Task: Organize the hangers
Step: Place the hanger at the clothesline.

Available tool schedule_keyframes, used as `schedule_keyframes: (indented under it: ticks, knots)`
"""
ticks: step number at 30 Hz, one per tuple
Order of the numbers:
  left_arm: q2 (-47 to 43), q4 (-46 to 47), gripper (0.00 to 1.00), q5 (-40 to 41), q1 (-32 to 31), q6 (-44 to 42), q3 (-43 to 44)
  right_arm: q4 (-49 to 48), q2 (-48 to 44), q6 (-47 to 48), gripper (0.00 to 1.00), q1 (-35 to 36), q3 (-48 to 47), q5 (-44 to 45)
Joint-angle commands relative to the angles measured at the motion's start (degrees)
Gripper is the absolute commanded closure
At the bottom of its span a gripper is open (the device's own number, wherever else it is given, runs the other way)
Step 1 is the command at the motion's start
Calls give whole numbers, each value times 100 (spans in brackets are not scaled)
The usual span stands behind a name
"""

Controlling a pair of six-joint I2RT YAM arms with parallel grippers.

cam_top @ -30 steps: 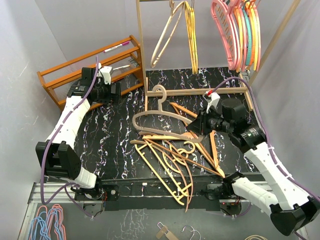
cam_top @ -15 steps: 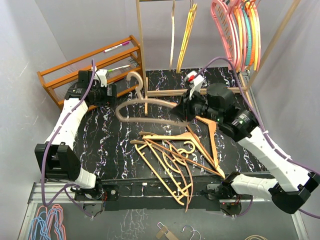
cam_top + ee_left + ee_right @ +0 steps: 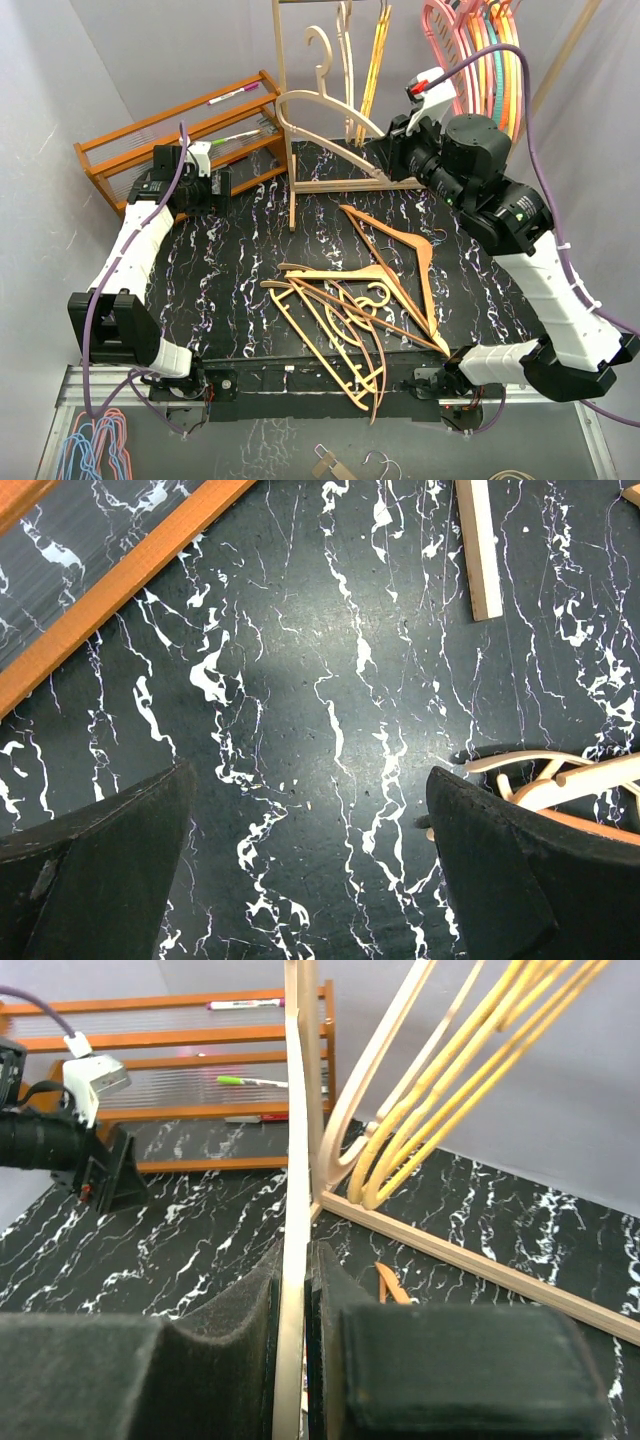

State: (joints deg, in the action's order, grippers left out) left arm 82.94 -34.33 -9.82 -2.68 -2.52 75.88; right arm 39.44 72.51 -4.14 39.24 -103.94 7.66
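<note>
Between right jaws, pale wooden hanger point(image 3: 293, 1210)

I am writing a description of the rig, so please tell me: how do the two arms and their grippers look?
The left arm and right arm have white shells, black joints and a purple cable each. The left gripper and right gripper have two black wedge-shaped fingers. A small white box sits at each wrist.

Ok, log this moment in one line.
right tool: shut on pale wooden hanger, held up beside frame | left tool: open, empty, above table | other hangers: piled on table
</note>
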Motion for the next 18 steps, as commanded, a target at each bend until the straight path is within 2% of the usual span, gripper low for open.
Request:
schedule_keyframes:
  ticks: [1,6,12,18]
  knots:
    - [-237,28,3,-139,56,15,-83,153,48,214,92,-2,-644,689]
    - [-187,37,3,-216,52,32,-58,245,368,220,92,3,-1290,1164]
    - [-172,17,3,-239,57,42,-45,114,641,50,92,7,-1524,2332]
    - [-181,44,3,-247,55,15,-94,-600,612,276,92,14,-1353,1707]
